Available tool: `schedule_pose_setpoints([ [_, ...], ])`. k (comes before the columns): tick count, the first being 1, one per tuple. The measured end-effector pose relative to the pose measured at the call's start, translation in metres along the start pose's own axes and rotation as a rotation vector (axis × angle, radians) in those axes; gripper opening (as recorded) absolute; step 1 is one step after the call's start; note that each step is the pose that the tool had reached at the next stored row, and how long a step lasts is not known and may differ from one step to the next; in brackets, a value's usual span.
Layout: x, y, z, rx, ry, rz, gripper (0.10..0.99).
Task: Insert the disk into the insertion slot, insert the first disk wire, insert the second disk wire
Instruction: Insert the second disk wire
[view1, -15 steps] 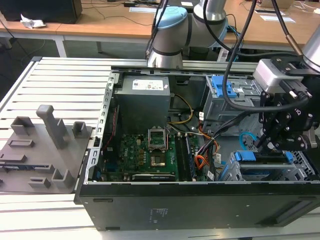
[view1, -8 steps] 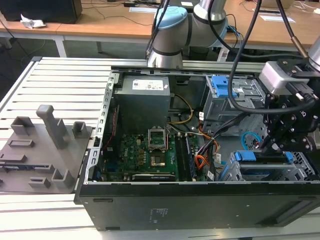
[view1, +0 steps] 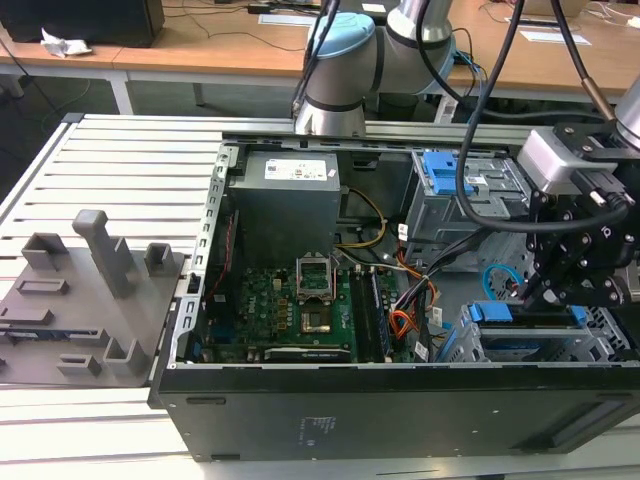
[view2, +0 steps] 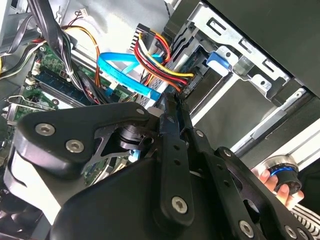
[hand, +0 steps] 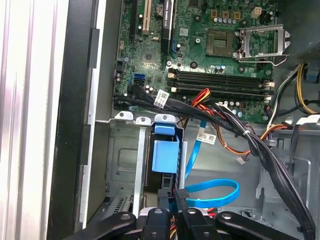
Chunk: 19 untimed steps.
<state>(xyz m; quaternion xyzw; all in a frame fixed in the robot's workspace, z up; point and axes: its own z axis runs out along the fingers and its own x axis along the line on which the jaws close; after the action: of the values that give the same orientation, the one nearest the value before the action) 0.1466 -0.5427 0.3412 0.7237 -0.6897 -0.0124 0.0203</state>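
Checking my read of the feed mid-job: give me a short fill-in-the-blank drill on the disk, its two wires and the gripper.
1. The disk, in its plastic carrier, sits ____ the insertion slot.
2. The second disk wire is a looping cable coloured light-____.
3. The first disk wire has red, orange, black and ____ strands.
4. In the exterior view, the gripper hangs at that view's ____ side of the case.

Missing words: inside; blue; yellow; right.
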Motion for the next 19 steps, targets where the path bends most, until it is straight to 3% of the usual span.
schedule_pose_setpoints([
  [12,0.0003,-0.0015,0.0053,0.0,-0.001,0.0,0.176],
  [13,0.0003,-0.0014,0.0033,0.0,-0.0002,0.0,0.239],
  [15,-0.0007,-0.0007,-0.0112,0.0,0.0,0.0,0.239],
  [17,-0.0034,-0.0001,-0.0258,0.0,0.0004,0.0,0.157],
  [19,-0.0035,0.0001,-0.0292,0.0,0.0003,0.0,0.106],
])
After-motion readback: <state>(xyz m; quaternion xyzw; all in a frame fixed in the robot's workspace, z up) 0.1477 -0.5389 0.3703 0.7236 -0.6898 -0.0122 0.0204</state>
